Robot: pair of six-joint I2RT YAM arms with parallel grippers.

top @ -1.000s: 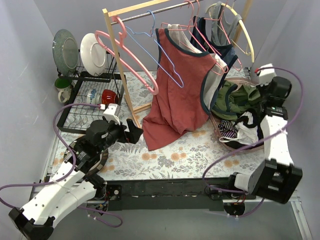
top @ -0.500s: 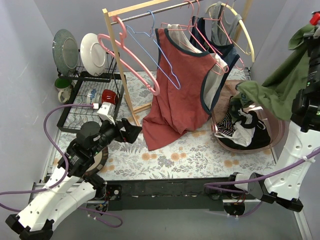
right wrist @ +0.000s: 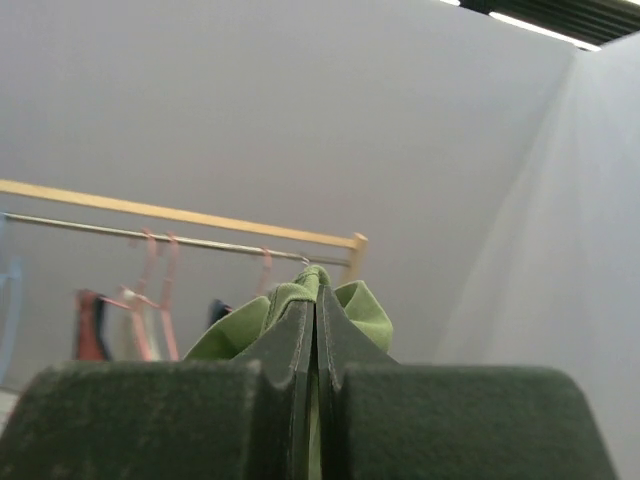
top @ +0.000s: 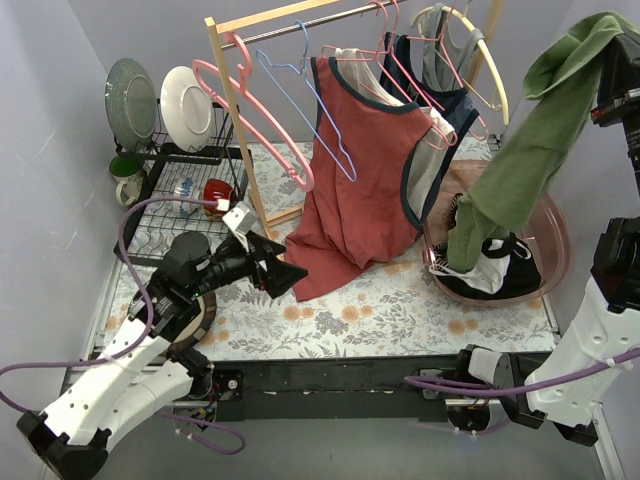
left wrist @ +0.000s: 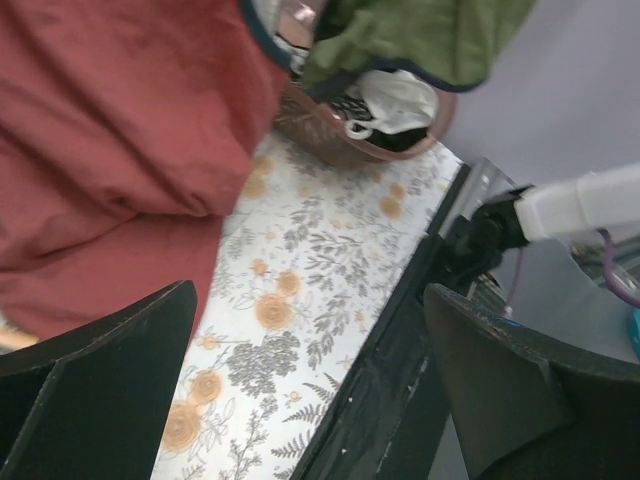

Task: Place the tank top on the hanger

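Note:
The olive-green tank top (top: 530, 150) hangs in a long drape from my right gripper (top: 612, 48), which is shut on its upper edge high at the far right. Its lower end still reaches into the pink basket (top: 550, 262). In the right wrist view the green cloth (right wrist: 365, 310) bunches out above my closed fingertips (right wrist: 316, 310). The thin light-blue wire hanger (top: 310, 100) hangs on the rail at the back, left of the rust-red tank top (top: 355, 190). My left gripper (top: 285, 272) is open and empty, well above the floral table near the red top's hem. The green top also shows in the left wrist view (left wrist: 420, 35).
Pink hangers (top: 255, 115) and a cream hanger (top: 480, 60) hang on the wooden rack (top: 235, 110). The basket holds more clothes (top: 490, 275). A dish rack (top: 185, 190) with plates and cups stands at the back left. A grey wall is close on the right.
My right arm has risen further, lifting the green tank top higher so it drapes long out of the basket. My left gripper has moved right towards the red top's hem.

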